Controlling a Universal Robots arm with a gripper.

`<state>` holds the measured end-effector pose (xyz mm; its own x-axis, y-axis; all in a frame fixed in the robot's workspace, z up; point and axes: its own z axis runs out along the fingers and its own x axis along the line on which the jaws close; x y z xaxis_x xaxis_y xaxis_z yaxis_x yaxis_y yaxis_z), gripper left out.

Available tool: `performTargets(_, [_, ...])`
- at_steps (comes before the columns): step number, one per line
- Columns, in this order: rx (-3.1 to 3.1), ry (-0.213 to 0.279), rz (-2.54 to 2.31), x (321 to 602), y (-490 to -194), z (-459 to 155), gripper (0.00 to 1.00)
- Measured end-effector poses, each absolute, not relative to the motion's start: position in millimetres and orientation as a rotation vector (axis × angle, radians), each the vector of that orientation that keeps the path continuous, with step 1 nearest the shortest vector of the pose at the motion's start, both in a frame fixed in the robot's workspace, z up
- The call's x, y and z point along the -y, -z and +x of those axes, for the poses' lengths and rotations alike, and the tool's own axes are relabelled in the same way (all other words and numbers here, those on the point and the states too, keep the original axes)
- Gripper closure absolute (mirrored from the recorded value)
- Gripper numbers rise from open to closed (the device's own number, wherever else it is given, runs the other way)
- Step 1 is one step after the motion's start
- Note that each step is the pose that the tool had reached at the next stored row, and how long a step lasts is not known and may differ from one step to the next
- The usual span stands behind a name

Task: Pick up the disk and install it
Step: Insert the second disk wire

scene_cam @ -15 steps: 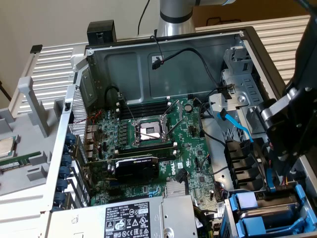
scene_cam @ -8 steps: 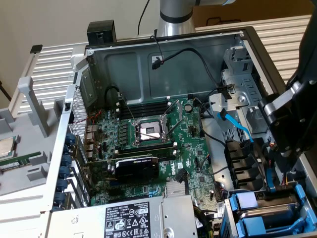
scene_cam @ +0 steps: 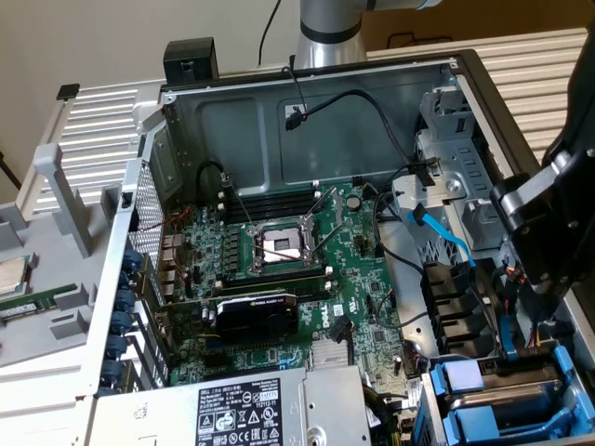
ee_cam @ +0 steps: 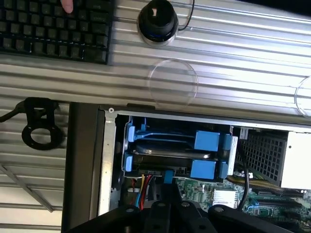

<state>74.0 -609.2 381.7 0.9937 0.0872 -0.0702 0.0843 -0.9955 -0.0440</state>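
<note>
My gripper (scene_cam: 537,279) is a black body hanging over the drive cage (scene_cam: 502,400) at the exterior view's right, inside the open computer case. In the wrist view my gripper (ee_cam: 167,191) is shut and points at the cage, where two blue plastic rail frames (ee_cam: 170,150) lie stacked. A small blue tab (ee_cam: 167,175) sits right at its tips; I cannot tell whether they touch or hold it. The disk's metal body shows only in part and its label is hidden, and I cannot tell which blue frame carries it.
The motherboard (scene_cam: 279,269) with its open processor socket fills the case floor, and a power supply (scene_cam: 251,409) lies at the front. A blue cable (scene_cam: 446,237) runs beside the cage. Outside the case lie a keyboard (ee_cam: 53,29), a black round knob (ee_cam: 156,22) and a black ring bracket (ee_cam: 41,131).
</note>
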Motion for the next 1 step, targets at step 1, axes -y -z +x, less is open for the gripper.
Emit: performTargets(1, [0.133,-0.112,-3.096,609.2,-381.7,74.0,0.89])
